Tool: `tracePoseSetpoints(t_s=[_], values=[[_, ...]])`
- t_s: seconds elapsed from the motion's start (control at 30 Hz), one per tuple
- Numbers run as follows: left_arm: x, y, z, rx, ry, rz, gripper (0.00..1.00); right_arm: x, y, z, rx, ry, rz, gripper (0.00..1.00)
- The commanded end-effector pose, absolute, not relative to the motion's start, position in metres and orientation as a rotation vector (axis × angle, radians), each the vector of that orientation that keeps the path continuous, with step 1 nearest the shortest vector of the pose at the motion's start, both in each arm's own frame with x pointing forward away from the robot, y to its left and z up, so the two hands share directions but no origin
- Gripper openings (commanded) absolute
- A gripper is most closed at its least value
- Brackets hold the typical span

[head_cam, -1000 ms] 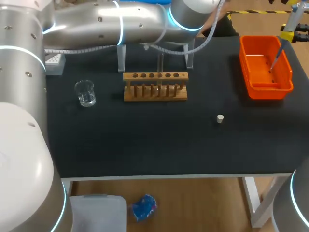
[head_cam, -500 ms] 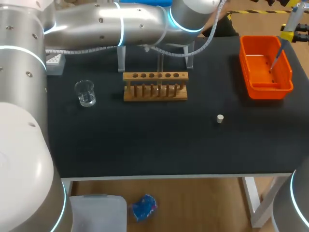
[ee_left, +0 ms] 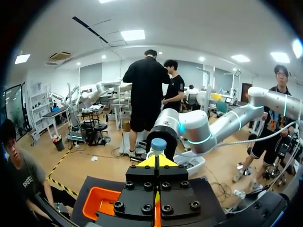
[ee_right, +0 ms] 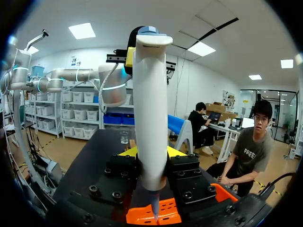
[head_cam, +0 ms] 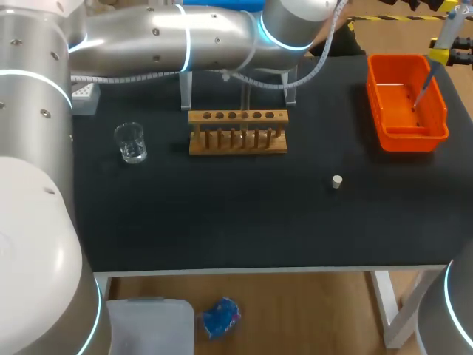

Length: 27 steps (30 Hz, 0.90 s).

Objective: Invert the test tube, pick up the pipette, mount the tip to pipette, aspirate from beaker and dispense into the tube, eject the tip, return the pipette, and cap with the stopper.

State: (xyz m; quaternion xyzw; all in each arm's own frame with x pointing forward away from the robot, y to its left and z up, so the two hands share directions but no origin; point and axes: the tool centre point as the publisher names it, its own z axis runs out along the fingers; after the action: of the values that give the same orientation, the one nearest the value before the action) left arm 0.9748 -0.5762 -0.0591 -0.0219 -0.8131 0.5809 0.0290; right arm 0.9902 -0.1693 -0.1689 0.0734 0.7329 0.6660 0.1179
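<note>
My right gripper [head_cam: 443,53] [ee_right: 150,153] is shut on the white pipette [head_cam: 449,26] [ee_right: 151,118], held upright above the orange bin [head_cam: 436,133] [ee_right: 175,213]. A thin clear tip [head_cam: 421,92] [ee_right: 155,210] hangs from the pipette into the bin. My left arm [head_cam: 222,29] stretches across the back of the table. Its gripper [ee_left: 158,161] is shut, and its yellow tips meet at the pipette's blue top button [ee_left: 158,143]. The glass beaker [head_cam: 131,142] stands at the left. The small white stopper [head_cam: 337,181] lies alone right of centre.
A wooden tube rack [head_cam: 236,133] stands mid-table with a blue and grey-white pipette stand [head_cam: 236,85] behind it. A white tip box [head_cam: 83,95] sits at the back left. The orange bin [ee_left: 97,203] lies close to the table's right edge.
</note>
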Motion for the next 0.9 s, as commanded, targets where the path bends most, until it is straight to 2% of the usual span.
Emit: tracePoseSetpoints(t_s=[0.03, 0.9], values=[[0.976, -0.579, -0.063, -0.071, -2.508, 1.787, 0.0, 0.99, -0.169, -0.167, 0.215, 2.145, 1.947, 0.0], [0.974, -0.578, -0.079, -0.045, -2.505, 1.77, 0.0, 0.99, -0.169, -0.167, 0.215, 2.145, 1.947, 0.0]])
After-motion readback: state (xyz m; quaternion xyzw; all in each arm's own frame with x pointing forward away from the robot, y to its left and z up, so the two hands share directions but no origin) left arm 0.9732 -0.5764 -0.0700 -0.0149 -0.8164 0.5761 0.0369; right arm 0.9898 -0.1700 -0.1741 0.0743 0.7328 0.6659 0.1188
